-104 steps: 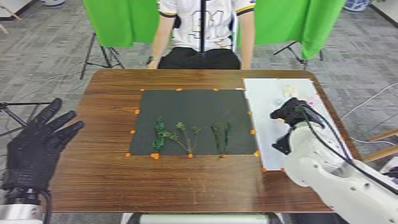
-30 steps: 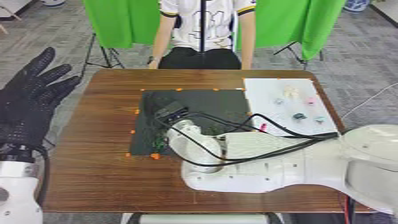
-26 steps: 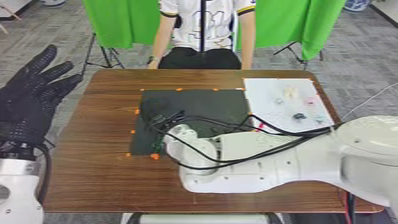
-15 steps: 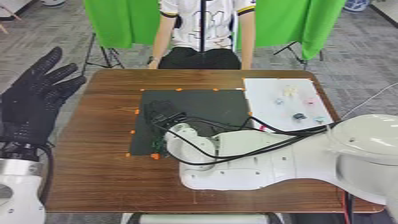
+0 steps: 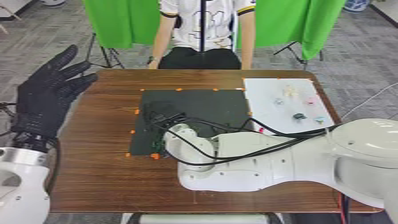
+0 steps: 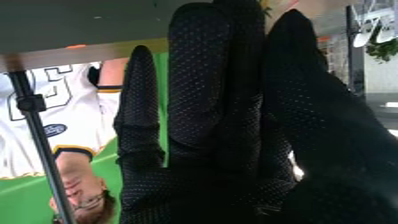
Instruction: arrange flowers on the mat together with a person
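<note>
In the head view my right hand [image 5: 163, 113] is over the left part of the dark mat [image 5: 218, 101], with its forearm across the mat's lower right. A green stem [image 5: 158, 146] shows beside the wrist; the arm hides the stems farther right. The right wrist view has the right hand [image 6: 213, 115] with long straight fingers and the thumb close beside them; no held flower can be made out. My left hand [image 5: 49, 95] is off the table's left edge, fingers straight. Small flower pieces lie on the white sheet [image 5: 262, 90]: pale yellow [image 5: 290, 91], pink [image 5: 311, 101], dark green [image 5: 299, 116].
Light blue [image 5: 279, 101] and teal [image 5: 320, 120] pieces lie on the sheet too, with a red one [image 5: 261, 130] by its left edge. Orange markers line the mat on the brown table [image 5: 107, 185]. My right arm [image 5: 258, 165] spans the table's near right.
Since the oldest frame my right hand has gone from the white sheet leftward to the mat, lately almost still. The left hand is higher than at first and has lately shifted slightly right.
</note>
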Motion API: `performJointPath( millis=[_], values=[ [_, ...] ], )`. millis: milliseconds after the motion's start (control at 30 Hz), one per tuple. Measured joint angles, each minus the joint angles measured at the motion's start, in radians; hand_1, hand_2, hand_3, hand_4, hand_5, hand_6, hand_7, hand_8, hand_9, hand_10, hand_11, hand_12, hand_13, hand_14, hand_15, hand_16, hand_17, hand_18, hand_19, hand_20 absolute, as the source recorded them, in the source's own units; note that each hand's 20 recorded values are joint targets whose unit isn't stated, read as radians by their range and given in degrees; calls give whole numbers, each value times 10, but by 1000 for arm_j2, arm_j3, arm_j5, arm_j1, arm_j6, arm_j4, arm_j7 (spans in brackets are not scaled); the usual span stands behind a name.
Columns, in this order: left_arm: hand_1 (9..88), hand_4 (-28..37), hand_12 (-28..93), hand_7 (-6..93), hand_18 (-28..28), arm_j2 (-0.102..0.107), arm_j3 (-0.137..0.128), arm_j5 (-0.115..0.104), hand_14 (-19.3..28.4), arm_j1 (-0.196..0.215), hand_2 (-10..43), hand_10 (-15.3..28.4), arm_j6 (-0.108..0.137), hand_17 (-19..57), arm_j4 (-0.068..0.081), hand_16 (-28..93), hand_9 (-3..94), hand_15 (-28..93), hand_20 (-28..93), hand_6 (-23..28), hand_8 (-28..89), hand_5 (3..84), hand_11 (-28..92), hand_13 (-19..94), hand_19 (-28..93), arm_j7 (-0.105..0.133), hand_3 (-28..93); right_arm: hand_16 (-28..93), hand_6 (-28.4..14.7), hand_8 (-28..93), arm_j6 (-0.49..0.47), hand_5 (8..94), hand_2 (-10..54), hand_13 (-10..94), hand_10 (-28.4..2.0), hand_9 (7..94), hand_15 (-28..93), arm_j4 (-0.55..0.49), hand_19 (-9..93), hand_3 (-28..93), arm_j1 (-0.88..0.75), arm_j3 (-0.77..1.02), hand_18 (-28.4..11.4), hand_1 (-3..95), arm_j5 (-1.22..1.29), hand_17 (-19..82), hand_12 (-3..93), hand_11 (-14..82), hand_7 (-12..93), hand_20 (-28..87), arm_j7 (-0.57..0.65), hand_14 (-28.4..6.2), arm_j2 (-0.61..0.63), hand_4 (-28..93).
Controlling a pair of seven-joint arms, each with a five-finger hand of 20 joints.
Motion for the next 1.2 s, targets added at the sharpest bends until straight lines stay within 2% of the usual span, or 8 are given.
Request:
performJointPath(
  millis=[167,433,567,667,733,867,1033,1200],
  values=[
    [205,-261,121,95,177,0,-2,0,221,10,65,149,0,-85,0,-52,310,435,178,49,-82,316,170,209,391,5,761,197,70,-91,-17,658,-95,767,-52,862,525,-3,731,565,-6,7,-144,531,0,253,265,141,183,123,-3,-39,0,-283],
    [207,-260,121,95,176,-4,-2,1,221,11,65,150,0,-86,0,-53,309,436,178,49,-82,316,170,208,390,-1,760,192,66,-142,-21,648,-95,763,-58,850,530,-10,729,588,-16,19,-146,504,-9,249,238,174,178,127,-5,-44,1,-283],
    [208,-259,120,95,176,-6,-16,0,221,27,65,150,3,-86,-5,-53,309,437,178,49,-83,317,170,208,390,4,759,190,63,-148,-15,644,-95,754,-64,834,529,-15,725,625,-16,22,-149,472,-9,244,208,203,179,126,-13,-50,2,-283],
    [209,-259,121,94,176,-5,-49,-3,221,73,65,150,14,-86,-26,-53,309,437,178,49,-82,317,171,208,390,25,758,185,54,-145,-11,629,-95,739,-81,808,521,-31,707,659,-15,35,-160,430,0,236,171,222,174,120,-36,-61,11,-283],
    [209,-258,121,94,176,-6,-77,-5,221,117,65,150,24,-86,-43,-53,309,437,178,50,-82,317,172,208,391,43,758,176,44,-143,-14,617,-95,706,-97,775,509,-57,676,670,-21,69,-184,398,10,227,165,215,165,109,-65,-78,26,-283],
    [208,-259,121,94,176,-16,-119,-13,221,199,65,149,40,-86,-66,-53,309,435,177,50,-82,317,172,208,390,66,756,159,32,-138,-70,606,-91,669,-116,719,492,-144,647,681,-86,235,-204,362,74,215,152,192,158,102,-153,-102,84,-283],
    [205,-261,120,93,177,-41,-138,-25,221,267,65,150,50,-87,-76,-53,309,434,177,50,-81,318,171,207,389,86,757,142,27,-135,-191,593,-56,619,-122,673,475,-262,610,681,-231,486,-215,337,206,185,146,174,155,94,-241,-125,167,-282],
    [200,-265,120,93,175,-54,-145,-42,220,320,66,150,64,-88,-81,-53,308,428,171,51,-81,320,169,204,378,108,755,131,22,-133,-223,583,-38,582,-127,635,463,-349,587,687,-416,721,-227,321,359,168,140,161,152,93,-300,-139,239,-277]
  ],
)
